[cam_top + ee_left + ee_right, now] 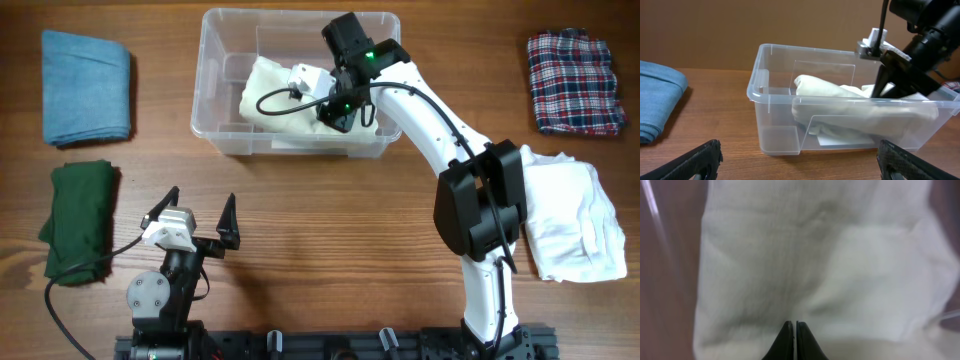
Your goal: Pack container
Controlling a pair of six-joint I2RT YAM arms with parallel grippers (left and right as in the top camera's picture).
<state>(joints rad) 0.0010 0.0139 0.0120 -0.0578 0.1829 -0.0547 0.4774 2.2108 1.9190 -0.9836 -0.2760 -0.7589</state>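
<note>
The clear container (208, 90) stands at the back middle of the table, and a folded cream cloth (268, 88) lies inside it. My right gripper (340, 112) reaches down into the container over that cloth. In the right wrist view its tips (795, 326) are shut together just above the cream cloth (805, 255), with nothing seen between them. My left gripper (202, 203) rests near the table's front left, open and empty. From the left wrist view, the container (775, 117) sits ahead of the wide-spread left gripper (800, 162).
A folded blue cloth (87, 87) lies at the back left and a dark green one (80, 220) in front of it. A plaid cloth (575, 80) sits at the back right. A white cloth (572, 215) lies partly under the right arm.
</note>
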